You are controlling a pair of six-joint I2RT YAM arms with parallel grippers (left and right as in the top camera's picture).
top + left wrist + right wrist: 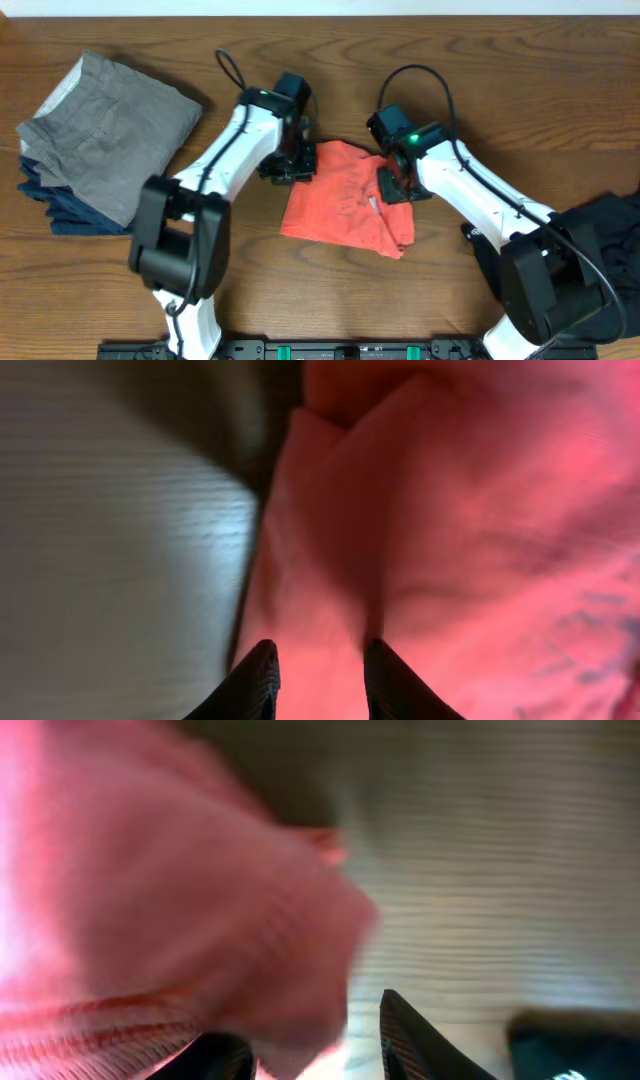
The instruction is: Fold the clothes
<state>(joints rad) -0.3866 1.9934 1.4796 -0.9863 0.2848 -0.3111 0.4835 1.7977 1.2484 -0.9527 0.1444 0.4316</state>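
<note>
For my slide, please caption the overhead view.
Left gripper and right gripper flank a coral-red fabric T-shirt on a brown wooden table.

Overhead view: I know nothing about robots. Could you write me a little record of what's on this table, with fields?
Surface: wooden table
Centre: coral-red T-shirt, rumpled, partly folded over
Shirt's left edge: left gripper, fabric between its fingers, grip unclear
Shirt's right edge: right gripper, fabric between its fingers, view blurred, grip unclear
Left side: folded grey garment stacked on navy garments
Right edge: black garment, in a loose heap
</note>
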